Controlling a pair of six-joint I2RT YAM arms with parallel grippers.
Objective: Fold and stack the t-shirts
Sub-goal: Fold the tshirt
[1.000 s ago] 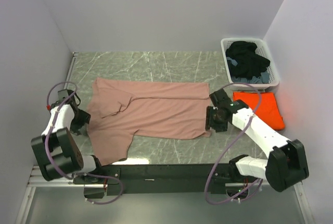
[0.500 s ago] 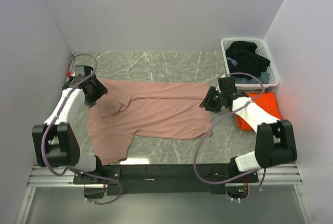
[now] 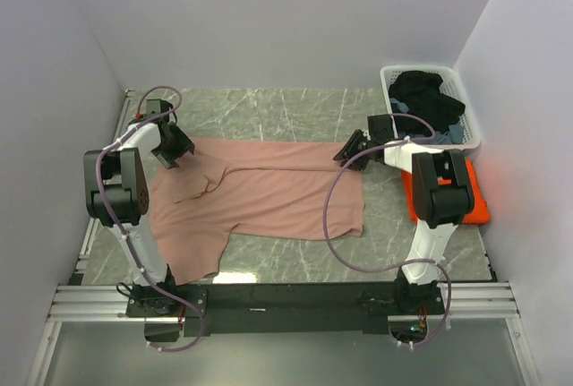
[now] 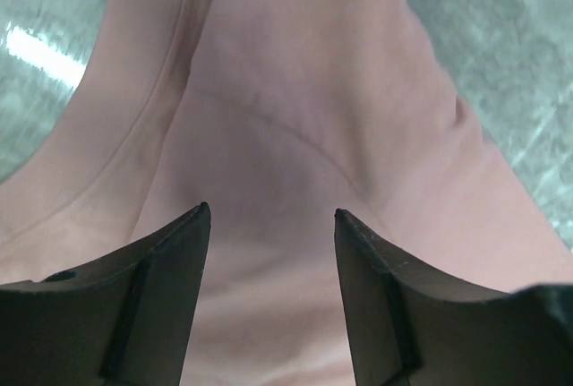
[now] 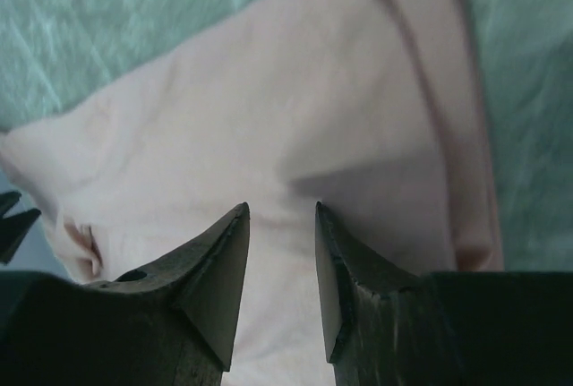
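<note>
The grey table [image 3: 269, 104] is partly covered by the pink tee [image 3: 269, 193], spread flat across the middle with one sleeve trailing toward the near left edge. At the far right stands the white basket [image 3: 419, 68] of dark clothes, and just near of it the orange tee [image 3: 480, 200] lies folded, partly under the right arm.

Both arms reach to the pink tee's far corners. The left gripper [image 4: 269, 211] hovers released over the cloth, with nothing between its fingers. The right gripper [image 5: 282, 207] looks open too, though its gap is narrower and I can't rule out a thin edge of cloth caught low down.

My worry is the right arm's cable [image 3: 327, 216] hanging above the shirt. It could drag the cloth askew during a fold. A shallow pinch could also lift only one layer.
</note>
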